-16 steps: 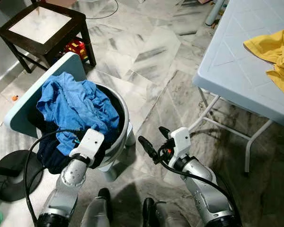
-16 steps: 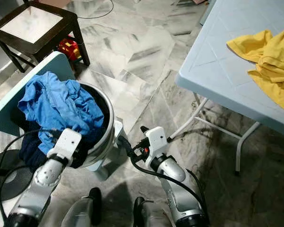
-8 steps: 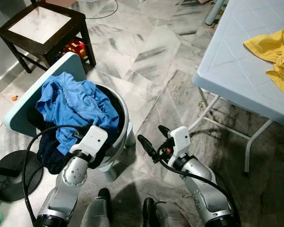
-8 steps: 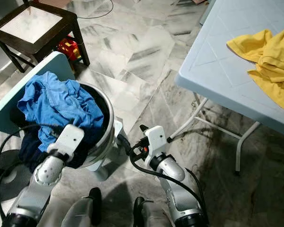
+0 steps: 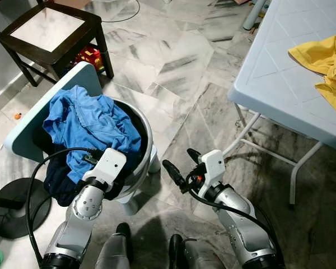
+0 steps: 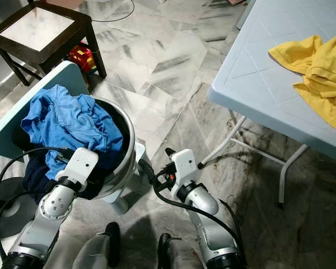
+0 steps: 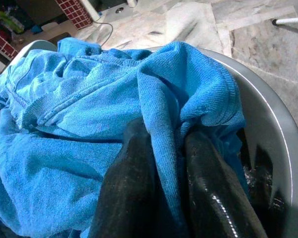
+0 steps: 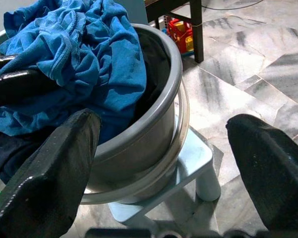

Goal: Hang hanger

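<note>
One grey basin (image 5: 144, 147) sits at centre left of the frame, holding one blue garment (image 5: 89, 126) and one dark garment (image 5: 55, 179). One yellow garment (image 5: 325, 63) lies at upper right on one white table (image 5: 280, 84). One dark stool (image 5: 50, 33) stands at upper left, one red toy (image 5: 90, 55) beneath it.

A lived-in home: grey marble floor (image 5: 179, 61), a basin (image 5: 139, 162) heaped with blue laundry (image 5: 87, 126), a dark wooden stool (image 5: 50, 33), a plastic folding table (image 5: 280, 84) (yellow shirt (image 5: 325, 61) dumped on it).

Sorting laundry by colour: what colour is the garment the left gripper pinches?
Bright blue garment, clearest in the left wrist view.
</note>
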`<state>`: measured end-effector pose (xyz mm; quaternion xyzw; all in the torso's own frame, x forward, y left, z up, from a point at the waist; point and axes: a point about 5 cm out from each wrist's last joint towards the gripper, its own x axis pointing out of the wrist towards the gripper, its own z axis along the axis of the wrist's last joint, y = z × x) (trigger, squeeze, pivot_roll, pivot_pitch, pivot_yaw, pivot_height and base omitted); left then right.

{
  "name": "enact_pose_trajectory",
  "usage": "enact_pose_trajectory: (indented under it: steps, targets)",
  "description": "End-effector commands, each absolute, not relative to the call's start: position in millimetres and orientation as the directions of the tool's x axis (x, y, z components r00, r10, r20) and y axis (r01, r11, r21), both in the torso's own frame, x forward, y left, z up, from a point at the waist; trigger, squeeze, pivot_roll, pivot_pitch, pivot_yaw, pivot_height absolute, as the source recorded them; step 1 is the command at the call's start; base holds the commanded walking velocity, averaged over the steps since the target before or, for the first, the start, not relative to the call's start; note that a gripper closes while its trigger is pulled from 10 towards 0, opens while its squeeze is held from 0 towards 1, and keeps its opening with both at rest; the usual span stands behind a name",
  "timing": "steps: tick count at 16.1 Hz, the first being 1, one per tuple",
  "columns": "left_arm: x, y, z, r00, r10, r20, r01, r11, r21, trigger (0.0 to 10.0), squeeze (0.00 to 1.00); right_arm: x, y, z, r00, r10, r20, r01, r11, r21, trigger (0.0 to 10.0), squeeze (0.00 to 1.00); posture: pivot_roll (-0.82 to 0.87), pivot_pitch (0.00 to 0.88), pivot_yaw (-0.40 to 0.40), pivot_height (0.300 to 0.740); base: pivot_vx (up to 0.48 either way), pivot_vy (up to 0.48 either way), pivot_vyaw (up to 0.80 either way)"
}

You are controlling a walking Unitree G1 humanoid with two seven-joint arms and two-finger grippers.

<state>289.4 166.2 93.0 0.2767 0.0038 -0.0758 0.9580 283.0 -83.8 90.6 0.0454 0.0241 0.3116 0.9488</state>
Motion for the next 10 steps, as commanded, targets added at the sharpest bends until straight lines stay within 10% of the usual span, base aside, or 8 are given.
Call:
enact_pose_trajectory:
  steps: [1,10]
  targets:
    - [285,166,84,0.985,-0.149,-0.086,0.172,0.840,0.515,0.0,0.00,278,-87,81,0.810,0.585,-0.051,-0.577,0.809,0.111,10.0,0.00,0.14,0.308,-0.083,0.740,0.000,0.000,0.00]
    - [277,168,113,0.980,-0.100,0.173,-0.014,0.830,0.557,0.0,0.00,283,-85,81,0.804,0.592,-0.052,-0.585,0.804,0.107,10.0,0.00,0.17,0.285,-0.091,0.740,0.000,0.000,0.00]
